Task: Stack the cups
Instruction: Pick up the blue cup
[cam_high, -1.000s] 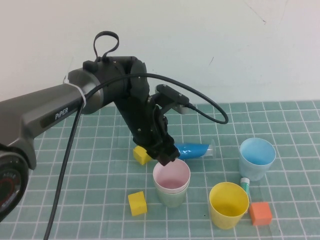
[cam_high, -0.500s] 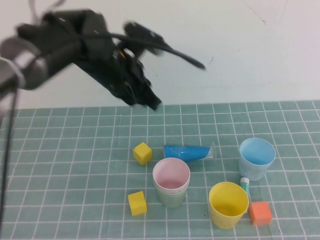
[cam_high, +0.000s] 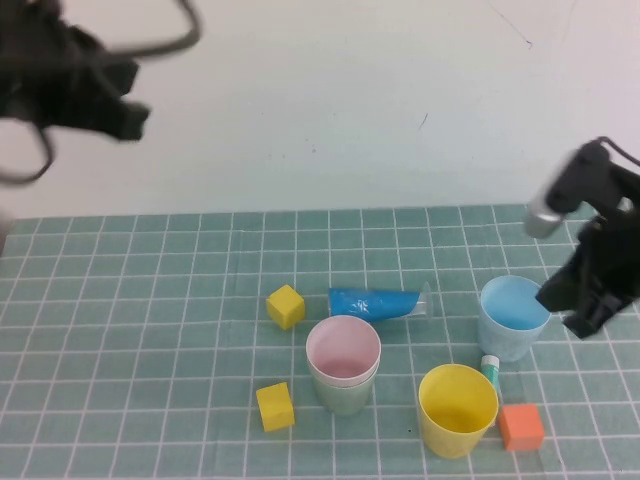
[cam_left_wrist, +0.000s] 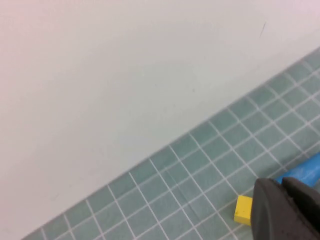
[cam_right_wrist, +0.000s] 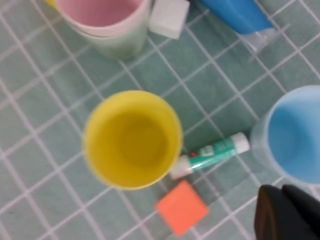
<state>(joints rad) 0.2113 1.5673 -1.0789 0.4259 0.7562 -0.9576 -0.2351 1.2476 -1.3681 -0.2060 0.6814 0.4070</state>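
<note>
A pale pink cup (cam_high: 343, 348) sits nested inside a pale green cup (cam_high: 343, 396) at the middle of the mat. To the right and nearer stands a yellow cup (cam_high: 457, 408), upright and empty. A light blue cup (cam_high: 513, 315) stands upright further right. My right gripper (cam_high: 580, 312) hangs shut and empty just right of the blue cup (cam_right_wrist: 295, 135), off its rim. In the right wrist view its tips (cam_right_wrist: 282, 192) are beside the blue cup. My left gripper (cam_high: 128, 118) is raised at the far upper left, shut on nothing (cam_left_wrist: 282, 186).
A blue tube (cam_high: 378, 301) lies behind the nested cups. One yellow cube (cam_high: 286, 306) lies left of the tube and another (cam_high: 274, 407) near the front. A glue stick (cam_high: 490, 369) and an orange cube (cam_high: 520, 427) lie between the yellow and blue cups.
My left arm rose from over the pink cup and swung up to the far left, its jaws closing. The right arm came into view beside the blue cup.
</note>
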